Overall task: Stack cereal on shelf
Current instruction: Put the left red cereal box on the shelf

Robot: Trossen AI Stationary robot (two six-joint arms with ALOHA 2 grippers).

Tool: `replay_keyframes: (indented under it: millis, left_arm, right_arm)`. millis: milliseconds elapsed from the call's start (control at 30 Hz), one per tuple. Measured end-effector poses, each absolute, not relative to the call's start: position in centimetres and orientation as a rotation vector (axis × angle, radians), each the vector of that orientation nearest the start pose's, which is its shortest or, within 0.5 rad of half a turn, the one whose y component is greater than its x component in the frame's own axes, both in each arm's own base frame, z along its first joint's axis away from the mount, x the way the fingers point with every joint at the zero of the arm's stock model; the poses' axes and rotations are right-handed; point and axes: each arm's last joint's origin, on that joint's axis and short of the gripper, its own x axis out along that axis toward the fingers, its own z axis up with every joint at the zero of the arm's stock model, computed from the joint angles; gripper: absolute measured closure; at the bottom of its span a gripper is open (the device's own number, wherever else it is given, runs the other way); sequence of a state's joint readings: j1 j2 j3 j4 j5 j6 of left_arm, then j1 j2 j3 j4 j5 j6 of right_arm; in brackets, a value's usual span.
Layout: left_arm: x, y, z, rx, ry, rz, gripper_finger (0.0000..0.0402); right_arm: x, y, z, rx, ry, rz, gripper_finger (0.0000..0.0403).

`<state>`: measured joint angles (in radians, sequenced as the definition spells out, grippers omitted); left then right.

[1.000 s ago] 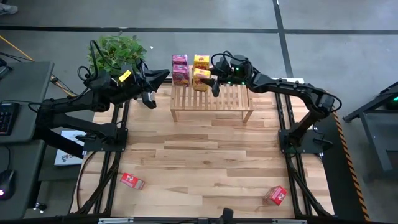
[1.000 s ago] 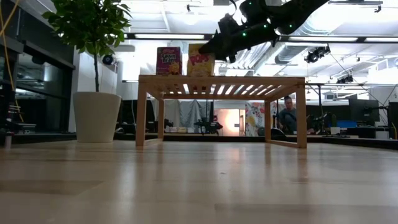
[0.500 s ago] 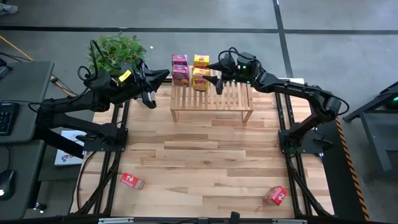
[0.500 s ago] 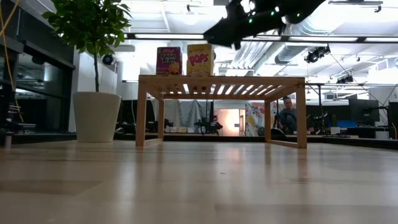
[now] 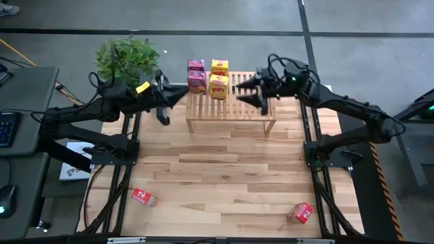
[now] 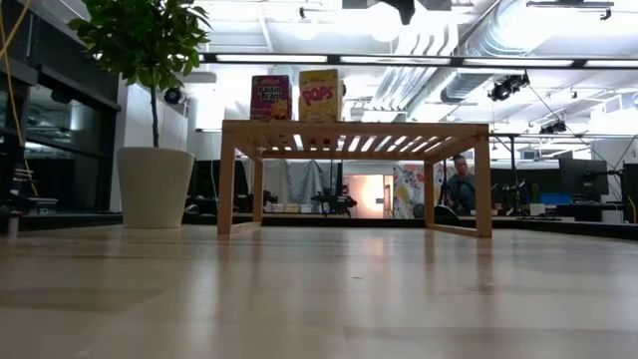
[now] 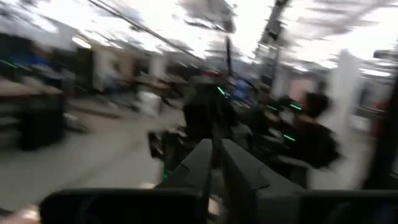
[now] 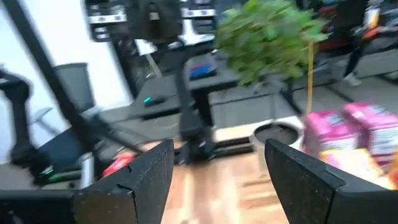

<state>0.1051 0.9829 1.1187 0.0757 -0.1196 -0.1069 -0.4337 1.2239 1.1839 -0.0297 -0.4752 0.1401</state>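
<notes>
The light-wood slatted shelf (image 5: 234,112) (image 6: 354,130) stands at the table's far middle. On its left end stand two pink cereal boxes (image 5: 196,74) (image 6: 270,98) (image 8: 348,134) and two yellow ones (image 5: 219,78) (image 6: 319,96), upright on their bases. Two red boxes lie on the table near its front edge, one at the left (image 5: 144,197) and one at the right (image 5: 300,213). My right gripper (image 5: 243,91) (image 8: 217,162) hangs open above the shelf's right half, apart from the boxes, with nothing between its fingers. My left gripper (image 5: 182,90) (image 7: 214,163) is shut and is moving at the shelf's left end.
A potted plant (image 5: 127,57) (image 6: 150,60) stands on the table's far left corner. Both arm bases sit on dark frames at the table's left and right sides. A person (image 6: 461,184) sits in the room far behind the shelf.
My right gripper has drawn back from the front yellow box toward the table's right edge and risen, leaving the low view almost wholly. The yellow box stays upright on the shelf.
</notes>
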Motion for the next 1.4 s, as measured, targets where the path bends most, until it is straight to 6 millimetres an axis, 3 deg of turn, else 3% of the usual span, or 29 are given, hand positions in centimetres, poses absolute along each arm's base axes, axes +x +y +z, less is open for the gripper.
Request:
replay_keyframes:
  millis: [167, 333, 533, 733, 900, 1033, 1200, 1400]
  left_arm:
    - [20.4, 1.8, 42.0, -0.256, -0.044, 0.015, 0.0294]
    - [20.0, 1.1, 41.0, -0.341, 0.212, -0.196, 0.0203]
    - [19.4, -2.0, 39.6, -0.401, 0.51, -0.476, 0.0133]
    - [18.3, -8.3, 37.5, -0.284, 0.807, -0.651, 0.0124]
    - [17.2, -14.5, 35.0, -0.076, 0.957, -0.653, 0.0124]
    - [16.4, -18.2, 32.3, 0.088, 1.09, -0.637, 0.0124]
    - [15.6, -19.5, 29.6, 0.216, 1.264, -0.435, 0.0124]
    - [14.7, -20.3, 28.7, 0.211, 1.329, -0.344, 0.0124]
  right_arm:
    - [23.7, -6.7, 40.2, 0.227, 0.129, 0.05, 0.0157]
    - [23.0, -4.7, 40.1, 0.331, 0.178, -0.052, 0.0158]
    - [23.1, -3.0, 39.9, 0.435, 0.193, -0.103, 0.0158]
    - [23.2, -2.0, 39.8, 0.436, 0.203, -0.141, 0.0158]
    - [23.2, -1.6, 39.6, 0.424, 0.221, -0.135, 0.0158]
    - [23.1, -1.4, 39.4, 0.407, 0.252, -0.13, 0.0158]
    - [23.1, -1.4, 39.0, 0.39, 0.292, -0.134, 0.0158]
    - [23.1, -1.4, 38.9, 0.387, 0.301, -0.136, 0.0158]
